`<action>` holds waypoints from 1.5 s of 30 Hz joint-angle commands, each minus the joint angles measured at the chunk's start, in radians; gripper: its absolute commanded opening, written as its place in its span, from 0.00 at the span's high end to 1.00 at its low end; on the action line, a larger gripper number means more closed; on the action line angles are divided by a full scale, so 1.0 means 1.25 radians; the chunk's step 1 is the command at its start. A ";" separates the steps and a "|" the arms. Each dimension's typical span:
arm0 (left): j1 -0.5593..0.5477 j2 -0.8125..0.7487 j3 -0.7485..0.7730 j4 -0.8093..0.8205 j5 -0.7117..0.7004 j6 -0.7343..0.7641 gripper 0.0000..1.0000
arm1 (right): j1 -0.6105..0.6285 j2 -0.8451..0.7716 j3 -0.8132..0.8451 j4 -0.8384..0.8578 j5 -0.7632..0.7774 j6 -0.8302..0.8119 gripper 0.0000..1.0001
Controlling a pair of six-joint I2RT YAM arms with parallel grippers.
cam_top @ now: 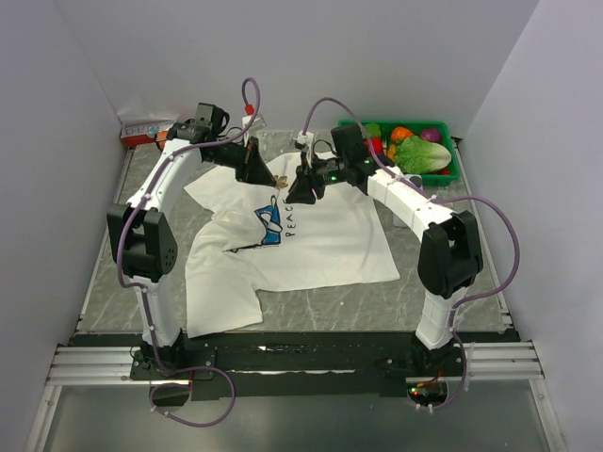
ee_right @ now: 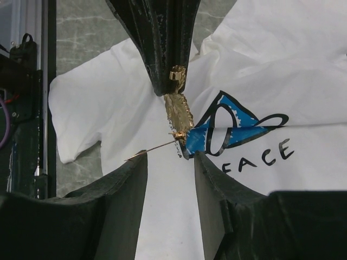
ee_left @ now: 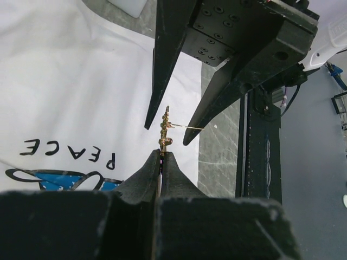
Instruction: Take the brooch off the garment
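Left wrist: brooch [ee_left: 165,129] over garment [ee_left: 70,81]

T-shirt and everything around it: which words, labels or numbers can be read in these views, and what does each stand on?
"PEACE": black capitals on the white T-shirt, next to its blue print. The whole word shows, upside down, in the left wrist view.
"EACE": the same word in the right wrist view, with its first letter hidden.
Red-and-white box at the far left edge of the table: its print is too small to read.
Nothing else is legible.
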 commanded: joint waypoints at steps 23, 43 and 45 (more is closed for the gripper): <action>-0.031 -0.009 0.036 0.013 0.032 -0.001 0.99 | -0.009 0.002 0.086 0.056 0.027 0.059 0.53; -0.043 -0.007 0.056 -0.024 0.022 0.055 0.99 | -0.009 0.027 0.085 0.075 0.138 0.086 0.53; -0.046 -0.006 0.060 -0.028 0.016 0.061 0.99 | -0.008 0.027 0.085 0.082 0.147 0.092 0.53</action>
